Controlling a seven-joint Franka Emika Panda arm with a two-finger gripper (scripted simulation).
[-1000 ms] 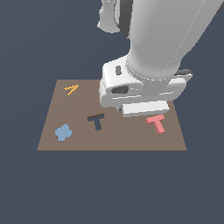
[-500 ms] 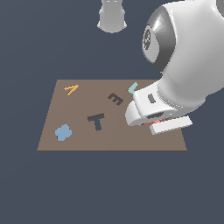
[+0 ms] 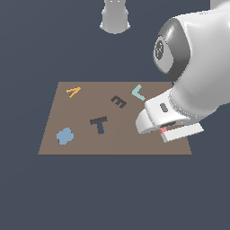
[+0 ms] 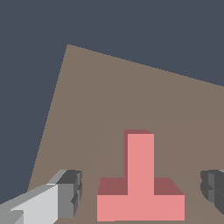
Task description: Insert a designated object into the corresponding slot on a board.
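Observation:
The salmon-red T block (image 4: 140, 183) lies flat on the brown board (image 4: 109, 100). In the wrist view my gripper (image 4: 142, 192) is open, with one finger (image 4: 65, 194) on each side of the block's crossbar and a gap on both sides. In the exterior view the arm's hand covers the block, and only a red sliver (image 3: 163, 130) shows near the board's (image 3: 85, 143) right edge. The dark T-shaped slot (image 3: 99, 124) lies near the board's middle, to the exterior view's left of the hand.
On the board are a dark E mark (image 3: 118, 101), an orange A (image 3: 72, 91), a teal L (image 3: 138, 92) and a blue flower (image 3: 65, 136). The robot's base (image 3: 115, 17) stands beyond the board's far edge. Dark blue-grey ground surrounds the board.
The hand has swung from over the board's middle to the exterior view's right and dropped lower over the red T block, uncovering the E and L marks.

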